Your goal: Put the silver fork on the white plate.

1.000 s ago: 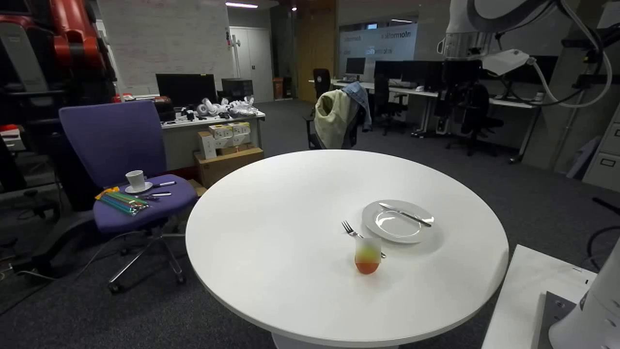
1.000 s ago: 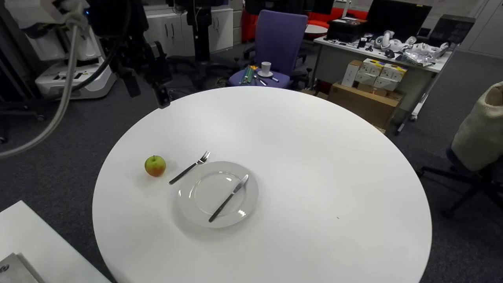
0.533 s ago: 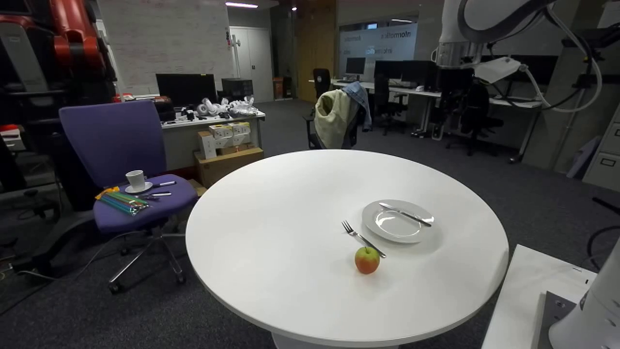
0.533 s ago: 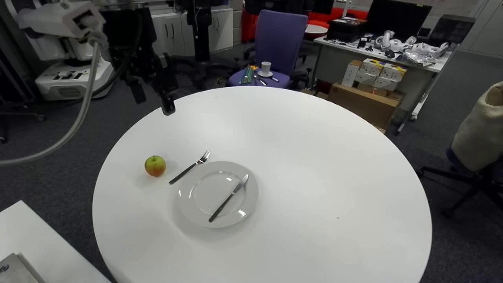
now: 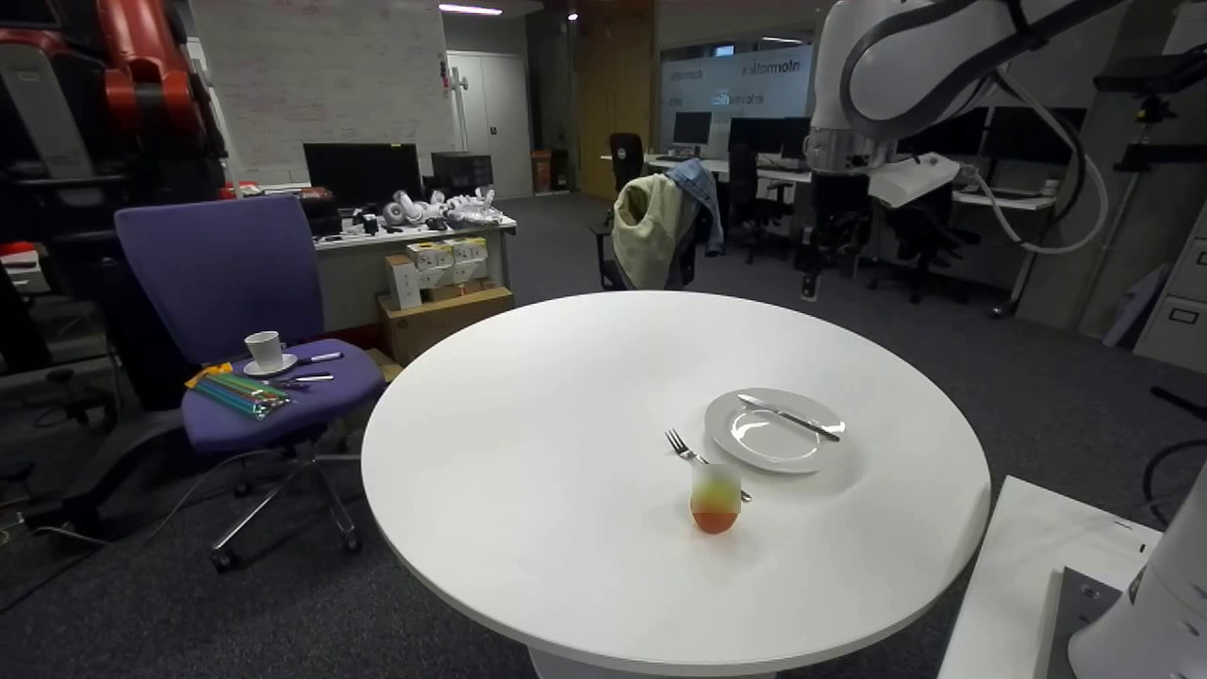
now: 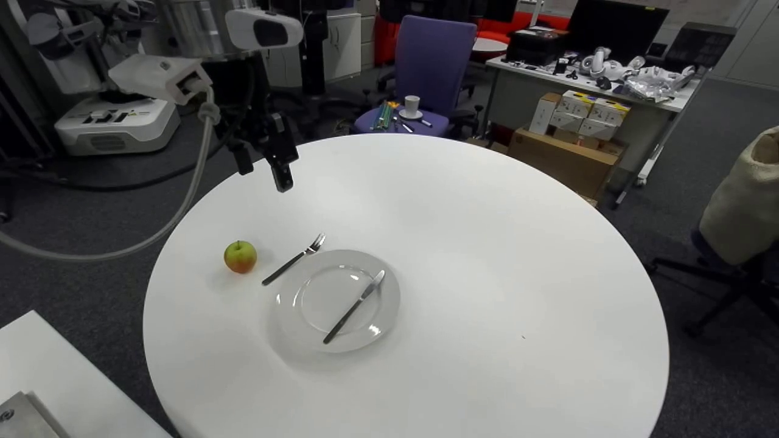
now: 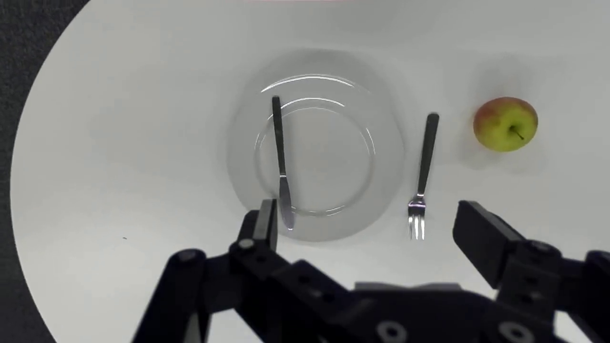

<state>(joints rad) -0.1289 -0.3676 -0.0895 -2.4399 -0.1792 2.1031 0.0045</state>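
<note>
Now gripper has come down closer to plate, spread wide, holding nothing. Fork lies just beside plate, not on it yet. Fork grab comes next, I think.

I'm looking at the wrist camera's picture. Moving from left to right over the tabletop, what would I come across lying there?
A tiny dark mark, the white plate with a knife on it, the silver fork, the apple.
</note>
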